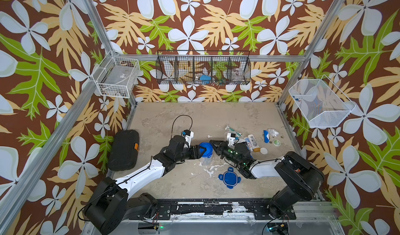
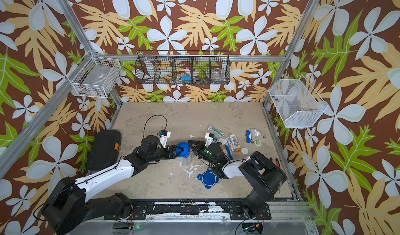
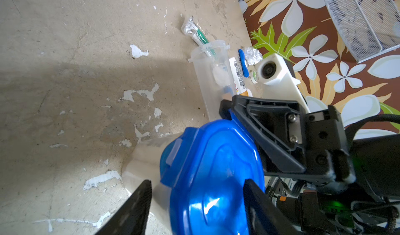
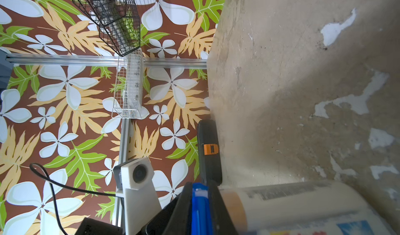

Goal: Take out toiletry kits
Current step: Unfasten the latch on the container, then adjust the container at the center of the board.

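- One blue lid (image 1: 206,148) caps a clear jar (image 1: 205,160) on the table (image 1: 194,119).
- Right gripper (image 1: 212,146): pinching the lid's rim.
- Left gripper (image 1: 202,151): straddles the lid; grip cannot be told.
- Toiletry kit (image 1: 253,141): scattered just right of the jar.

One kit lies loose on the right side of the worktop (image 1: 194,119). Farthest back, a toothbrush (image 1: 233,130) with a green handle lies flat in clear film. In front of it two white tubes (image 1: 252,141) with blue and red print lie side by side; one ends in an orange cap. A white disc (image 1: 263,151) sits just beside that cap. Further right lie a blue stick (image 1: 265,136), a crumpled clear wrapper (image 1: 272,132) and a round green tin (image 1: 276,142), flat. The other kit is in the jar (image 2: 185,159) at centre, under a blue lid (image 1: 206,149). Its white barcoded tube (image 4: 292,201) shows through the wall.
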{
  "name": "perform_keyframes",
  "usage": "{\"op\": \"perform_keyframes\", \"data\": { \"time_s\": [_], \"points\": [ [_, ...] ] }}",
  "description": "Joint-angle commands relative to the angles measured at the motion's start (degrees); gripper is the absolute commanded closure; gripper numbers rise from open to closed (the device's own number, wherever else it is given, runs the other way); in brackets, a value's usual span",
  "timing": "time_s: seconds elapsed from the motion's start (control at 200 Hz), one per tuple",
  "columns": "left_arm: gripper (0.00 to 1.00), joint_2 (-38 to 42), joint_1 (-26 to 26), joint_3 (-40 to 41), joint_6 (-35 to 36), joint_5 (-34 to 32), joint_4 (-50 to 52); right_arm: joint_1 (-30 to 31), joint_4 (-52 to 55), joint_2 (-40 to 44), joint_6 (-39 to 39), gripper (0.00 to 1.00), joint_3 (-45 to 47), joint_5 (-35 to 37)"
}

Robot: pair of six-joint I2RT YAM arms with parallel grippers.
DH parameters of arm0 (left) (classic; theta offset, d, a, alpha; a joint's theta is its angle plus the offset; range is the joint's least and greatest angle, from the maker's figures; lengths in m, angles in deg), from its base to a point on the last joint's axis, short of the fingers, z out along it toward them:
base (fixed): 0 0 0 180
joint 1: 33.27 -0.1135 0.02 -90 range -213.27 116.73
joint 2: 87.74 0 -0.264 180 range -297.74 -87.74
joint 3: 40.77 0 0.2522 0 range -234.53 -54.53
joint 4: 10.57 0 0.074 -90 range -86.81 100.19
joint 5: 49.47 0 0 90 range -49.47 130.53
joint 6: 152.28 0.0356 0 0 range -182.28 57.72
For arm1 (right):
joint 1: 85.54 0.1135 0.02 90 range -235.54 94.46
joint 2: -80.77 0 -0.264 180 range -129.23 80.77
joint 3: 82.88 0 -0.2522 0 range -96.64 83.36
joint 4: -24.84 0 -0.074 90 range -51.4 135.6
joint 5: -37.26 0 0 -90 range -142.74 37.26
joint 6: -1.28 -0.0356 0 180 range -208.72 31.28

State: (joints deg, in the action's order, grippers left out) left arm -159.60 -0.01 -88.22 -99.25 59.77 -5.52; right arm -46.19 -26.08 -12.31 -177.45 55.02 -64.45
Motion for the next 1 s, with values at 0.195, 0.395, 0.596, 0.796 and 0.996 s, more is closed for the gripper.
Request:
{"op": "perform_keyframes", "data": {
  "time_s": [0.195, 0.395, 0.596, 0.796, 0.996],
  "points": [
    [0.30, -2.99, 0.06, -1.90, 3.57, -4.73, 17.67, -2.40, 16.56, 6.59, 12.80, 0.62, -5.80, -3.72],
    [0.15, -1.10, 0.06, -9.59, 3.66, -6.20, 20.44, -2.35, 53.26, 14.39, 26.50, 0.46, -14.02, 5.88],
    [0.09, -0.08, 0.06, -16.48, 3.11, -4.28, 19.74, -2.35, 73.06, 18.90, 33.56, 0.45, -17.75, 12.90],
    [0.08, -0.76, 0.06, -16.90, 3.52, -3.05, 17.40, -2.42, 79.01, 18.36, 36.78, 0.49, -19.99, 11.72],
    [0.10, -2.03, 0.06, -15.70, 5.62, -4.02, 16.62, -1.95, 80.68, 11.41, 41.45, 0.51, -26.52, 6.66]
  ]
}}
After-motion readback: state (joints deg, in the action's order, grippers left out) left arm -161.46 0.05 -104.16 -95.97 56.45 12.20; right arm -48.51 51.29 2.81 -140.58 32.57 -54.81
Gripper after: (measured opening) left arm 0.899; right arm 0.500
